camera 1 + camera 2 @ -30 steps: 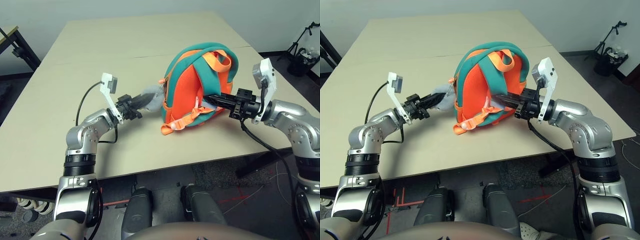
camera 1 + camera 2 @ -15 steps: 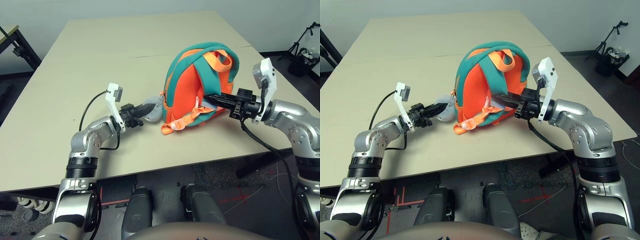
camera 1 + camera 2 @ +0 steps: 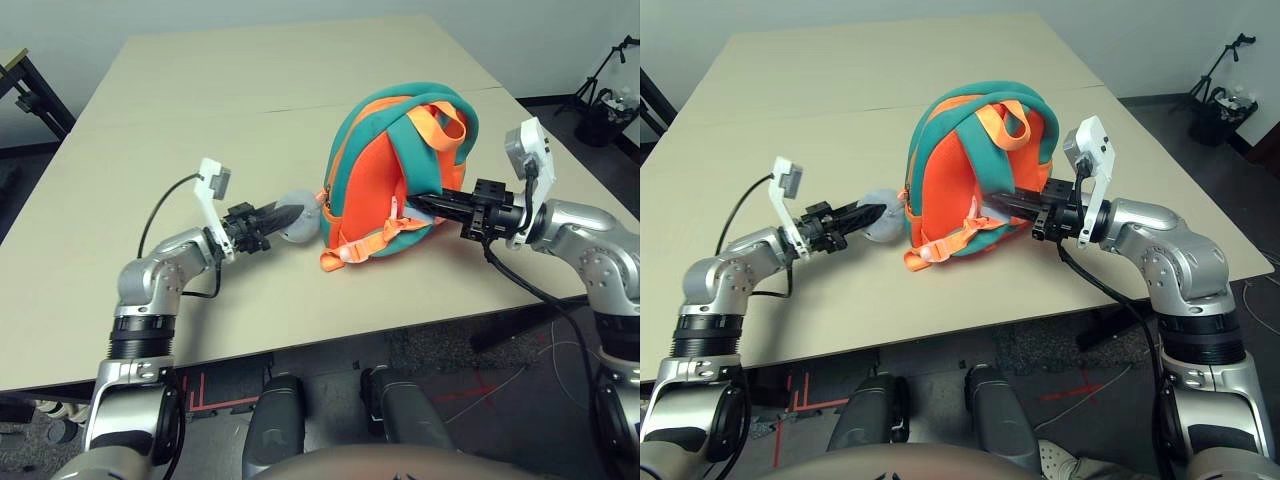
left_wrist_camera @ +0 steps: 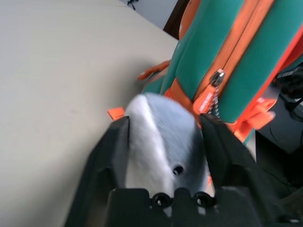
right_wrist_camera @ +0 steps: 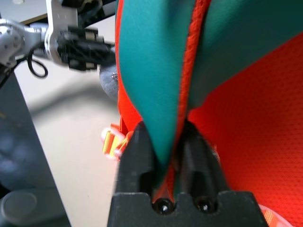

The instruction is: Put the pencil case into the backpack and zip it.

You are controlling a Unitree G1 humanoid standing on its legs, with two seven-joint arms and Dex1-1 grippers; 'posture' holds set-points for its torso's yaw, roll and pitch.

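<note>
Backpack (image 3: 395,175) stands upright on surface (image 3: 200,110), right of centre. Plush animal (image 3: 295,228) is at its left side, between left gripper's fingers above the surface.

We take this for a lab or test room: our arms work over a plain beige table (image 3: 200,90) with bare pale walls behind, a dark floor carrying red tape marks (image 3: 1085,385), and a black tripod stand (image 3: 600,95) beyond our right gripper (image 3: 425,203).

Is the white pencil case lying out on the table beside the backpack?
No: between my left gripper's fingers beside the backpack is a grey plush animal.
</note>
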